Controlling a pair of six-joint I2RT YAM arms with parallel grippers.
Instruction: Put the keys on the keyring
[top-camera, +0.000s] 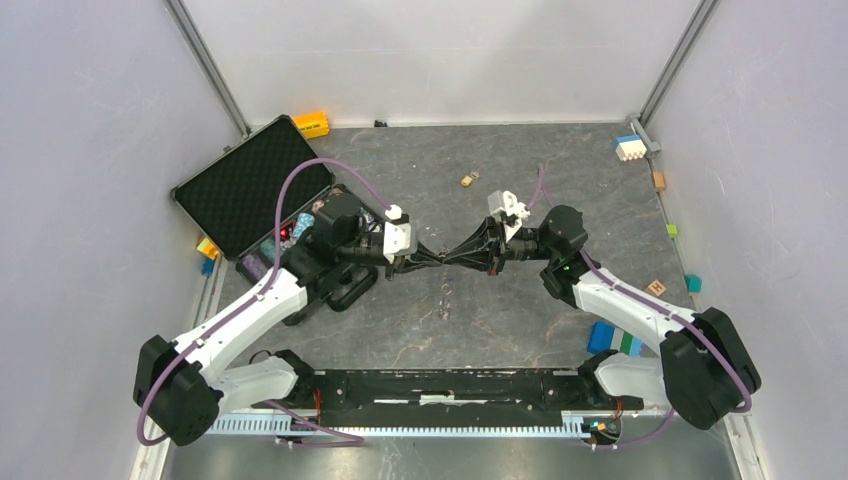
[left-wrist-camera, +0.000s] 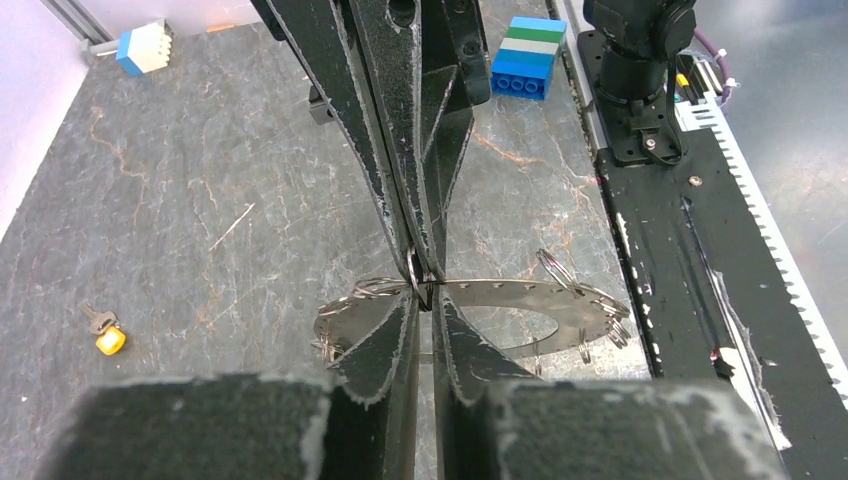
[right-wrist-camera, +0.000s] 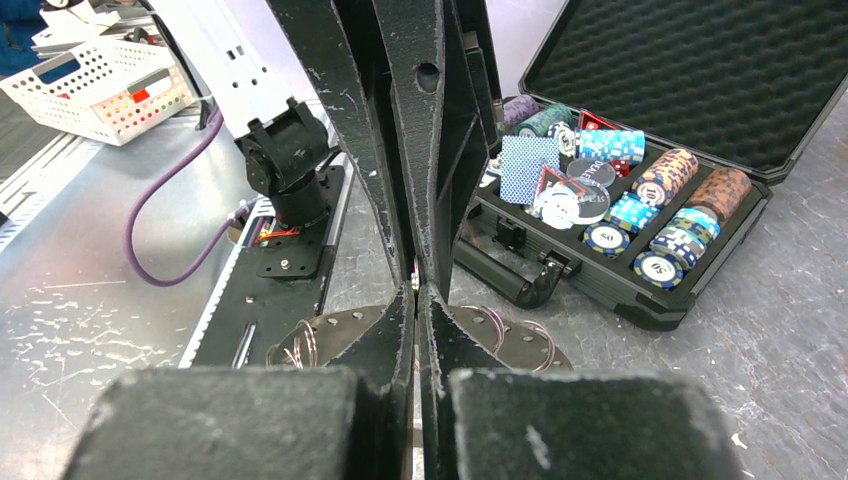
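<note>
Both grippers meet tip to tip over the middle of the table. The keyring (left-wrist-camera: 560, 300) is a flat silvery oval plate with holes in its rim and several small split rings; it sits just under the fingertips, also visible in the right wrist view (right-wrist-camera: 520, 345). One small split ring (left-wrist-camera: 413, 272) sits where the tips meet. My left gripper (left-wrist-camera: 425, 295) has only a thin slit between its jaws at that ring. The right gripper (right-wrist-camera: 417, 290) is shut against it from the other side. A yellow-headed key (left-wrist-camera: 103, 333) lies alone on the table, far from both grippers (top-camera: 447, 257).
An open black case of poker chips (right-wrist-camera: 640, 230) lies at the left of the table (top-camera: 250, 195). Toy blocks lie about: orange (top-camera: 311, 124), blue-white (top-camera: 629, 147), a blue-green stack (left-wrist-camera: 528, 58). The black base rail (top-camera: 430, 385) runs along the near edge.
</note>
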